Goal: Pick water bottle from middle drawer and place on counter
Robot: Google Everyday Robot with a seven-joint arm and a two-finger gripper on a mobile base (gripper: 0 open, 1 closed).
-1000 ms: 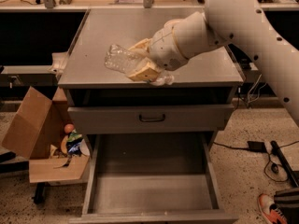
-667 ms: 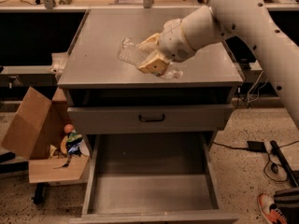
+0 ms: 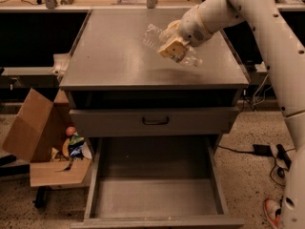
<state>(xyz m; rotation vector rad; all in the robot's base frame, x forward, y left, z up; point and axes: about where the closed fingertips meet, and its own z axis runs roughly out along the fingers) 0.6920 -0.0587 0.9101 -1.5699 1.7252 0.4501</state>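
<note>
My gripper [image 3: 171, 41] is shut on the clear crinkly water bottle [image 3: 155, 36], which lies tilted in the fingers above the middle right of the grey counter [image 3: 114, 56]. One tan finger [image 3: 172, 48] covers the bottle's middle, and its ends stick out to either side. The white arm comes in from the upper right. Below, the middle drawer [image 3: 155, 194] stands pulled out, its bare grey floor showing.
A shut drawer front with a black handle [image 3: 155, 120] sits under the counter. An open cardboard box [image 3: 43, 142] with small coloured items stands on the floor at the left. Cables and a black adapter [image 3: 264, 150] lie on the floor at the right. A cluttered bench runs behind.
The gripper has carried the bottle farther back and to the right over the counter, away from the front edge.
</note>
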